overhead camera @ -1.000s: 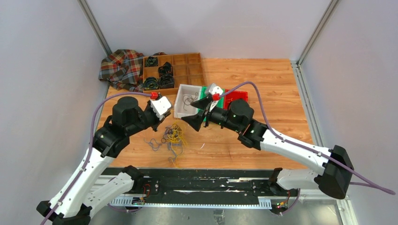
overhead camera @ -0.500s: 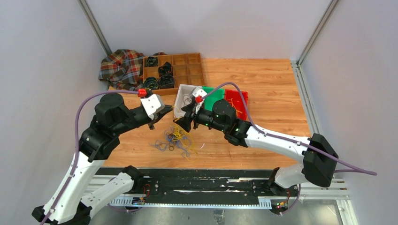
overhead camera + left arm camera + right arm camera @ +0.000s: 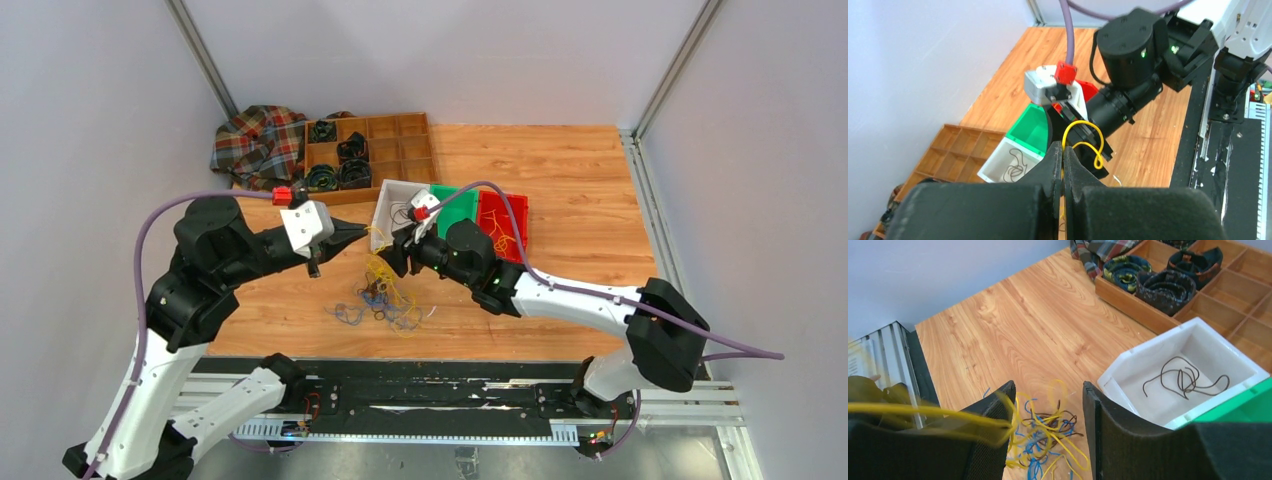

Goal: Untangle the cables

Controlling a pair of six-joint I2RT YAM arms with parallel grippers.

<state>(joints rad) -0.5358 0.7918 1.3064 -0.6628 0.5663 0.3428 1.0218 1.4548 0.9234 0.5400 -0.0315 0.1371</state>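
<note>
Tabletop [image 3: 570, 180] bore tangled cables [image 3: 385, 300]; left pincer [image 3: 1063, 150], held level, clenched a yellow cable [image 3: 1082, 122]; right pincer [image 3: 1048, 387] hovered released.

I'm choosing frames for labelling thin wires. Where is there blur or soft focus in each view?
Right wrist: the yellow wire across one finger is smeared, the cable pile beyond sharp. Left wrist: the near fingers are soft and dark, the yellow loop crisp. Top external: evenly lit, sharp.
</note>
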